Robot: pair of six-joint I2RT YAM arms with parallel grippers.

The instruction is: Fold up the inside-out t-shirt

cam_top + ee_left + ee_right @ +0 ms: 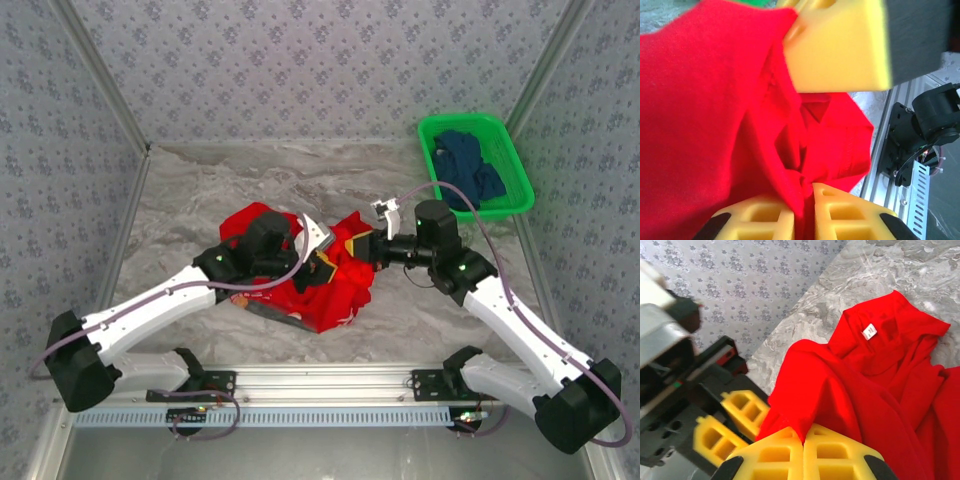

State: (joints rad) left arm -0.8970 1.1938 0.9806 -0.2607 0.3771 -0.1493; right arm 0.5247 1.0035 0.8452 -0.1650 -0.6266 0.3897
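Looking round first: a green basket (pixel 462 120) sits at the far right corner of the marble table (pixel 190 200) with a dark navy garment (pixel 466 166) heaped in it, well apart from my work. The metal rail (pixel 320 381) runs along the near edge.

My two wrists crowd each other over the middle. In the left wrist view a yellow finger (pixel 840 45) of my other arm looms just above the cloth, and both arms cover part of the heap from overhead.

The inside-out t-shirt (pixel 335 290) lies bunched at the table's centre, partly lifted between my arms. Its long axis runs on a slant, from far-left to near-right. The collar end with its white tag (pixel 868 331) points away to the left, and the end with small white lettering (pixel 346 318) hangs toward the rail.

My left gripper (pixel 804 200) has its pads pressed together on a fold of red. My right gripper (pixel 804 437) is clamped on another red fold.
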